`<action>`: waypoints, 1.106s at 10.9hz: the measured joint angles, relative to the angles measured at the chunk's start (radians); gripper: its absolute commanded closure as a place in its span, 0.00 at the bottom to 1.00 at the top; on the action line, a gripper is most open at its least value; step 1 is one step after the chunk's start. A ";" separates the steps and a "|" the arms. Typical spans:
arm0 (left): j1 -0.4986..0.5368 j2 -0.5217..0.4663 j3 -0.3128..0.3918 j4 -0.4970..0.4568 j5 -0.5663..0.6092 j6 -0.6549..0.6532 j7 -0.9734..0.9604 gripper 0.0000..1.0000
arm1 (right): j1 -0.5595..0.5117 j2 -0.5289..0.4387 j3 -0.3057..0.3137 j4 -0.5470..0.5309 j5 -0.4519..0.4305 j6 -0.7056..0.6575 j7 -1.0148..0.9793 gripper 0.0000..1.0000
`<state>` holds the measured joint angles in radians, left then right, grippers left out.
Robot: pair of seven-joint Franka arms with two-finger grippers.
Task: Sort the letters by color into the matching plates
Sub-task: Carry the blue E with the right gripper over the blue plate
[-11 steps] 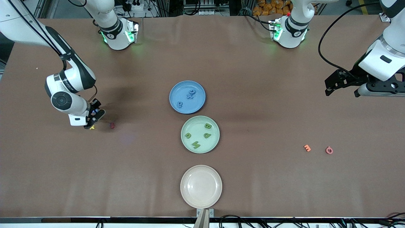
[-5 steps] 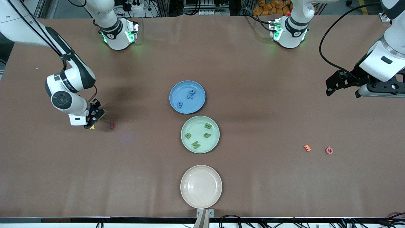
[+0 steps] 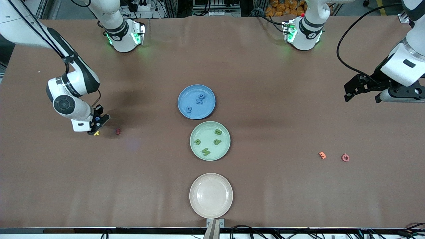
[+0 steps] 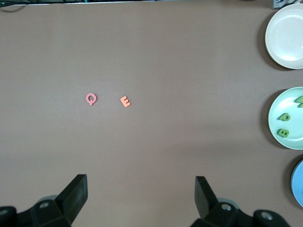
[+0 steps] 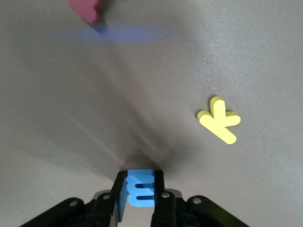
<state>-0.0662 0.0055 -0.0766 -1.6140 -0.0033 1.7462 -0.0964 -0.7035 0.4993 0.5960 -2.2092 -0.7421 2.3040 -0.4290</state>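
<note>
My right gripper (image 3: 95, 124) is low over the table at the right arm's end, shut on a blue letter E (image 5: 142, 188). The blue plate (image 3: 186, 96) at the table's middle holds three blue letters (image 3: 198, 99). The mint green plate (image 3: 209, 155), nearer the front camera, holds several green letters (image 3: 217, 141); it also shows in the left wrist view (image 4: 274, 113). My left gripper (image 3: 348, 93) is open and empty, up over bare table at the left arm's end; its fingers (image 4: 75, 191) show in the left wrist view.
A yellow K (image 5: 218, 120) and a dark red letter (image 3: 117, 131) lie by my right gripper. An orange E (image 3: 322, 155) and a pink Q (image 3: 345, 157) lie toward the left arm's end. A beige-pink plate (image 3: 196, 207) sits nearest the front camera.
My right gripper has closed on the blue E. My left gripper has drifted a little toward the left arm's end of the table.
</note>
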 measured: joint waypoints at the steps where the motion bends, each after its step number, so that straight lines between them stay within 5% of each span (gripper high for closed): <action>1: 0.001 0.000 0.000 -0.001 0.000 0.000 0.000 0.00 | 0.000 0.000 0.001 0.001 0.000 -0.004 0.000 1.00; 3: 0.001 0.000 0.000 -0.003 0.000 0.000 0.000 0.00 | -0.002 0.000 0.025 0.011 0.014 -0.047 0.000 1.00; 8: 0.001 0.000 -0.001 -0.004 0.000 0.001 0.000 0.00 | 0.057 -0.033 0.162 0.168 0.340 -0.289 0.059 1.00; 12: 0.001 0.000 -0.002 -0.006 0.000 0.002 0.000 0.00 | 0.202 -0.038 0.225 0.176 0.474 -0.287 0.394 1.00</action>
<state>-0.0654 0.0058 -0.0789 -1.6196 -0.0033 1.7480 -0.0963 -0.5014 0.4610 0.8210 -2.0332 -0.2686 2.0174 -0.0354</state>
